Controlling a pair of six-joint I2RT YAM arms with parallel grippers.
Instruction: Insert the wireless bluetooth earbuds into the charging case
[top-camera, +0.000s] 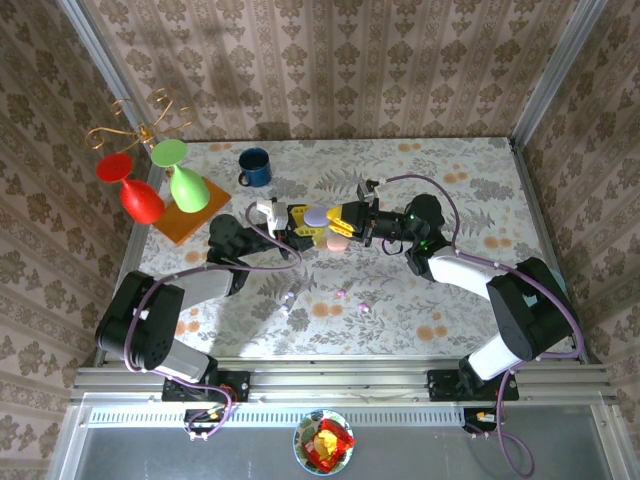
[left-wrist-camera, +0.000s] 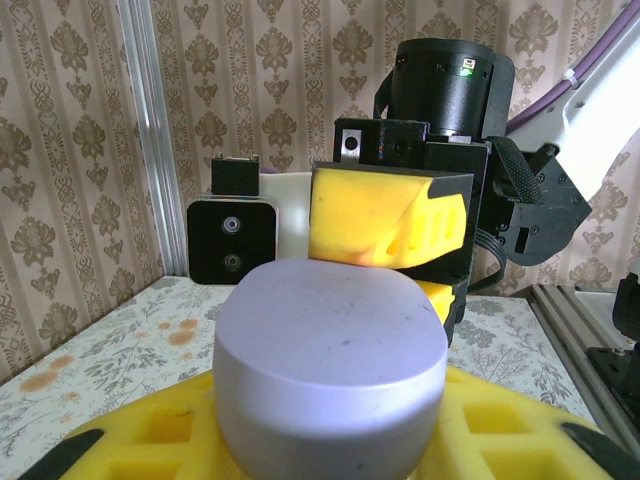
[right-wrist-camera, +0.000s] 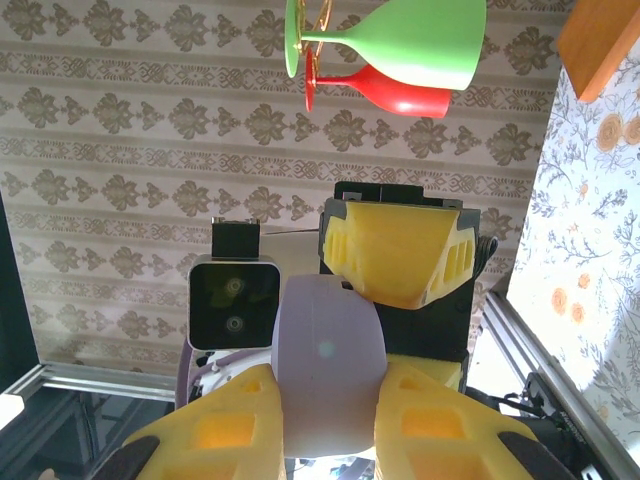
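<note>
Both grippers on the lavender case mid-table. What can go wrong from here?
1. The left gripper and right gripper both look closed on the lavender case; uneven pulls could twist it loose.
2. The case looks shut, and the earbuds lie on the table with no gripper free.
3. A pink item sits close beside the right gripper in the top view; a sweep could knock it.

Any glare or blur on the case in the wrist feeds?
Left wrist: purple case slightly soft up close, wall sharp. Right wrist: small glare dot on it, table at right washed out. Top: even light, glasses cast shadows on the wall.
</note>
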